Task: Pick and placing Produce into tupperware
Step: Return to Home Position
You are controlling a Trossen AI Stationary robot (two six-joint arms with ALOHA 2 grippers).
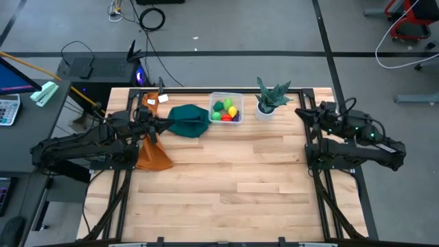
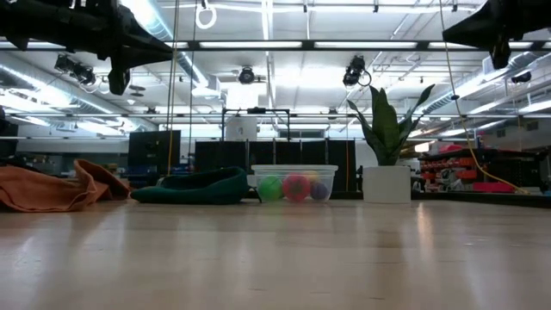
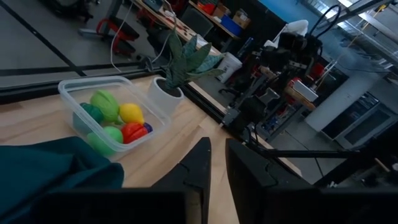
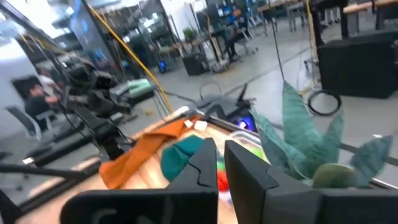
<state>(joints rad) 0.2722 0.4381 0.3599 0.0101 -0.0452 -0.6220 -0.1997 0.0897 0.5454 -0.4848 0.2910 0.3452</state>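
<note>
The clear square tupperware [image 1: 212, 97] stands at the table's far side, between the dark green cloth and the potted plant. The produce [image 1: 226, 110] lies inside it. In the left wrist view I make out light green, dark green, yellow, red and a bit of purple pieces [image 3: 118, 118]. My left gripper [image 1: 167, 125] hangs slightly open in the air over the green cloth's left end, pointing toward the tupperware. My right gripper [image 1: 299, 112] hangs shut near the table's right edge, just right of the plant. Both are well above the table in the low view.
A crumpled dark green cloth [image 1: 188, 120] lies left of the tupperware. An orange cloth [image 1: 152, 154] lies at the table's left edge under the left arm. A green plant in a white pot [image 1: 267, 103] stands right of the tupperware. The near half of the wooden table [image 1: 226, 192] is bare.
</note>
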